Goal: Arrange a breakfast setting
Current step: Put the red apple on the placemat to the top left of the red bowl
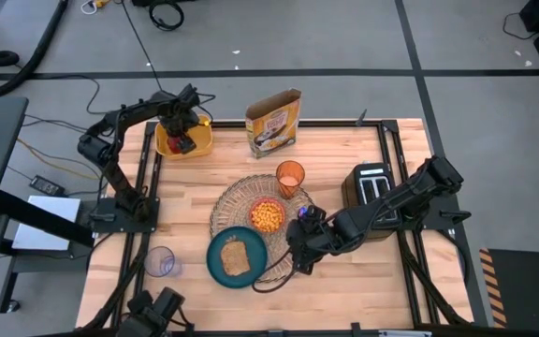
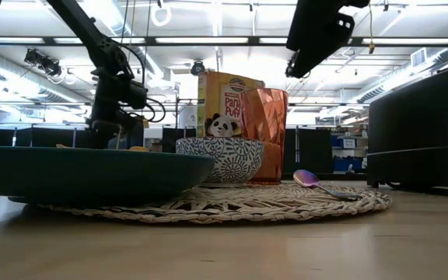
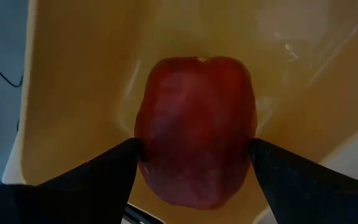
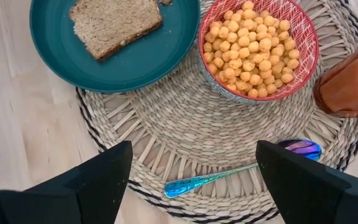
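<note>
Here we see the left gripper [image 1: 183,140] clamped on the red apple [image 1: 180,142] inside the yellow bin [image 1: 201,140], while the right gripper [image 1: 299,251] hangs with fingers apart above the straw placemat [image 1: 237,201].

From above, we find the teal plate [image 1: 215,264] with toast [image 1: 236,257] at the mat's near-left edge, the red bowl [image 1: 268,215] of cereal at its centre and the orange cup [image 1: 290,175] behind. At table level, we read "Panda Puffs" on the cereal box [image 2: 225,101]. In the left wrist view, both dark fingers [image 3: 98,180] press the smooth apple's sides. In the right wrist view, the glossy blue spoon [image 4: 241,169] lies on the coiled weave between the spread fingers [image 4: 79,186].
</note>
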